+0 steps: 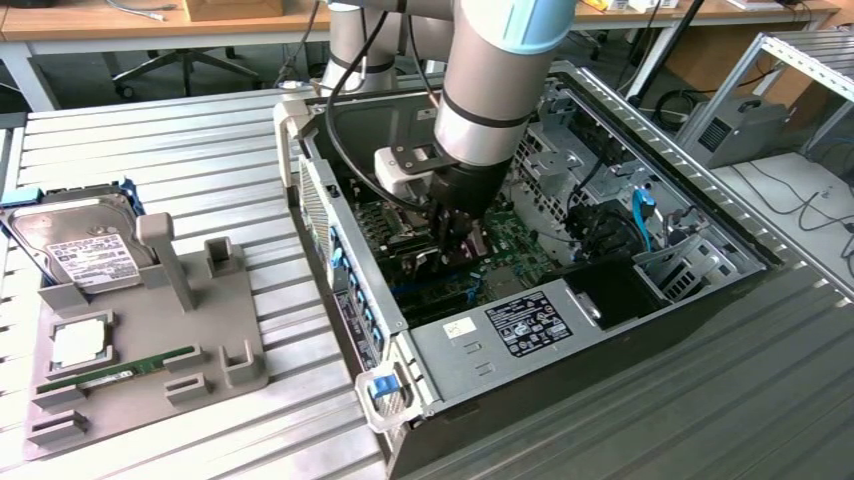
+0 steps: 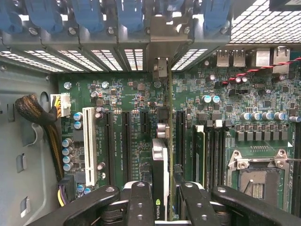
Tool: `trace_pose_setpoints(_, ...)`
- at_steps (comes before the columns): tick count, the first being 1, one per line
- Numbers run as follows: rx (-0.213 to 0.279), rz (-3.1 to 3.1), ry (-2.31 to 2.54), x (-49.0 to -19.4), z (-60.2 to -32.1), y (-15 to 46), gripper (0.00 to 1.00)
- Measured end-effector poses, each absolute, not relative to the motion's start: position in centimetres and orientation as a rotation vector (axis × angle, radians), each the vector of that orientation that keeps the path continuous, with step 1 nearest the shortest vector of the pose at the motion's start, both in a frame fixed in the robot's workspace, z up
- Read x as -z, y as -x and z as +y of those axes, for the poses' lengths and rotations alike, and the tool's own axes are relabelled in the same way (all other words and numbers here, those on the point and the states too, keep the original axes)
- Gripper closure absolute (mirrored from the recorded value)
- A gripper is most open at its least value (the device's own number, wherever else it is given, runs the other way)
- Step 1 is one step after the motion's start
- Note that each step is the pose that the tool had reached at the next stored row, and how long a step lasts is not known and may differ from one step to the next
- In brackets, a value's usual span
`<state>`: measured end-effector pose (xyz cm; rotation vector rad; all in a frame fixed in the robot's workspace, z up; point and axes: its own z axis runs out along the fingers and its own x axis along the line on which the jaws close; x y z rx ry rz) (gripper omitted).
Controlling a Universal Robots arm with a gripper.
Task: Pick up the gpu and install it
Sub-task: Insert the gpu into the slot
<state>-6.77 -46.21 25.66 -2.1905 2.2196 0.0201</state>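
A: Where is the tool (image 1: 454, 250) now?

B: It is deep inside the open computer case (image 1: 694, 290), which lies on the bench (image 1: 160, 160). In the exterior view the arm (image 1: 501, 70) comes down from above into the middle of the case.

A: And the gpu (image 2: 160, 179)?

B: The tool (image 2: 162, 197) is clamped on it. In the wrist view the 2 black fingers (image 2: 140, 205) press the card from both sides, and the card stands on its edge over the motherboard (image 2: 136, 113). Its silvery end bracket (image 2: 162, 52) reaches to the slot openings in the rear wall of the case, between the blue clips (image 2: 129, 14).

A: Is the card seated in a slot?

B: I cannot tell. It is in line with the long black slots, just beside 1 of them.

A: What lies outside the case?

B: At the exterior view's left, a grey holder tray (image 1: 147, 350) carries a hard drive (image 1: 80, 245) and a green memory stick (image 1: 100, 380).
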Motion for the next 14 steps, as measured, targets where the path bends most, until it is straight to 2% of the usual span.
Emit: trace_pose_setpoints(14, -0.020, 2.220, 2.191, -25.44, -46.22, 6.80, 0.73)
